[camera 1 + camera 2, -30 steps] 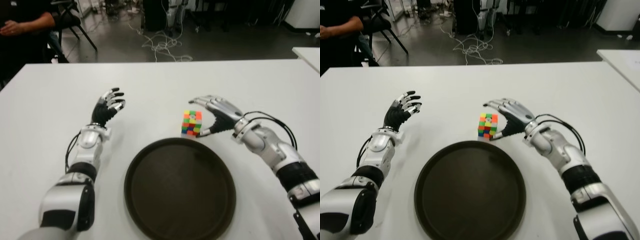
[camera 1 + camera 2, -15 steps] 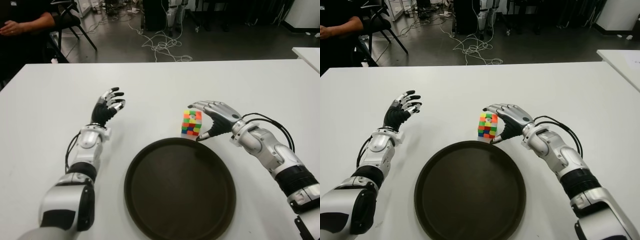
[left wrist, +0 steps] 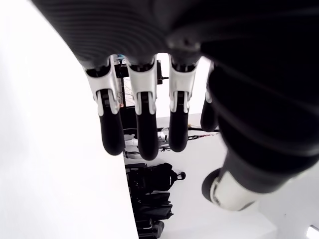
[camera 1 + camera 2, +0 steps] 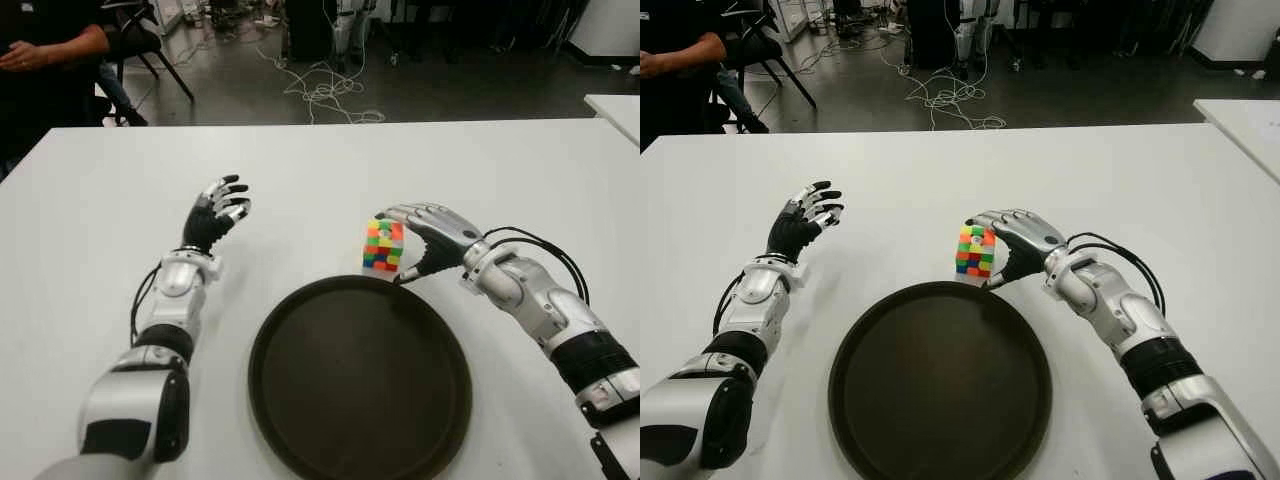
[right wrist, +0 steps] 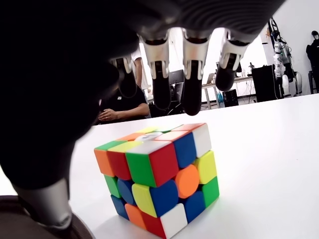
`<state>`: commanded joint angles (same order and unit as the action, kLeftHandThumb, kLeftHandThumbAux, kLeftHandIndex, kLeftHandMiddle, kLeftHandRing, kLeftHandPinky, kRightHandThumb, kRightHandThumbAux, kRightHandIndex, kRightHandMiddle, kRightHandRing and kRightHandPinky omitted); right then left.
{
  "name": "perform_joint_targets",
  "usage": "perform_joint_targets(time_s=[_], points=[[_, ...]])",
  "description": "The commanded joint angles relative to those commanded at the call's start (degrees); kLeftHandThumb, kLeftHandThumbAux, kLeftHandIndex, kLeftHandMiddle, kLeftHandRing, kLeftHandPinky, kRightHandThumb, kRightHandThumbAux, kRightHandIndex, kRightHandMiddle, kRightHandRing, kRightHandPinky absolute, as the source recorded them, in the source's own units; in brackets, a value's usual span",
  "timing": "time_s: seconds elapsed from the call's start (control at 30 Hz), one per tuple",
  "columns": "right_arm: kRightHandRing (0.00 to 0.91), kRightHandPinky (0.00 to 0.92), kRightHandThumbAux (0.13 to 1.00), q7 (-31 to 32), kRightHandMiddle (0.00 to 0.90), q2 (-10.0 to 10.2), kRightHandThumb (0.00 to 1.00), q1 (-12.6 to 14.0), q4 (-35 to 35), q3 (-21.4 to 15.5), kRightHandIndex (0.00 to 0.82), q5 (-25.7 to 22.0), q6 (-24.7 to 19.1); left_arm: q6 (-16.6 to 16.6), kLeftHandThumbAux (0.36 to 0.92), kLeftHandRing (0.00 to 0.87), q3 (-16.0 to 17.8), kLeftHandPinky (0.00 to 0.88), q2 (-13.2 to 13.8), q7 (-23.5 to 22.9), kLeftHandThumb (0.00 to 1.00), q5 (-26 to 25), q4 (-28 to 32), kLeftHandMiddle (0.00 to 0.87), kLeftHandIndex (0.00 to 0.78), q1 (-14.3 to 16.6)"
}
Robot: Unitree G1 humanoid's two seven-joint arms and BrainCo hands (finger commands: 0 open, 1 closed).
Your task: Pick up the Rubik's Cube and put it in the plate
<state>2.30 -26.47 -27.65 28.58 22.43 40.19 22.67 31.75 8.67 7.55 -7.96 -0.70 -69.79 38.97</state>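
- At the far rim of the plate point(image 4: 300, 420), your right hand point(image 4: 432, 237) has crept closer to the cube point(image 4: 384, 246) over the last second: the fingers point(image 4: 400, 213) that already reached behind its top have sunk lower, and the thumb has come in low beside it, near the plate's edge.
- The right wrist view shows the fingers spread above the cube with a gap under them; the hand is wide and holds nothing yet.
- The cube sits flat on the white table point(image 4: 90, 230), just beyond the plate and close to its rim, seemingly unmoved.
- You appear to be one squeeze from the grasp; the lift and the short carry back into the plate are all left to do.
- Your left hand point(image 4: 217, 212) shows raised well to the left of the cube, fingers relaxed and empty, out of the way.
- Nothing lies between cube and plate. Watch the thumb: it is so near the rim that closing could catch the plate or nudge the cube.
- A person point(image 4: 45, 55) sits beyond the table's far left corner, and cables point(image 4: 320, 90) trail across the floor behind; neither is near the work.
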Motion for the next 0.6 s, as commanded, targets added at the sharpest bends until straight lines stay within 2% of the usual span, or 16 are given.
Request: perform_joint_targets(time_s=[0.2, 0.43, 0.6], points=[[0.183, 0.135, 0.735, -0.47, 0.189, 0.33, 0.000, 0.01, 0.31, 0.07, 0.160, -0.02, -0.52, -0.19, 0.805, 0.267, 0.13, 0.302, -0.05, -0.36, 0.094, -0.24, 0.01, 0.252, 0.189, -0.03], [0.194, 0.169, 0.736, -1.31, 0.195, 0.70, 0.000, -0.45, 1.51, 0.58, 0.160, 0.31, -0.61, -0.17, 0.805, 0.263, 0.03, 0.303, -0.07, -0.26, 0.103, -0.12, 0.02, 0.251, 0.185, 0.02], [0.185, 0.145, 0.724, -3.09, 0.190, 1.89, 0.000, -1.25, 4.37, 1.40, 0.158, 1.03, -1.05, -0.33, 0.797, 0.264, 0.03, 0.307, -0.11, -0.36, 0.102, -0.15, -0.04, 0.248, 0.182, 0.08]])
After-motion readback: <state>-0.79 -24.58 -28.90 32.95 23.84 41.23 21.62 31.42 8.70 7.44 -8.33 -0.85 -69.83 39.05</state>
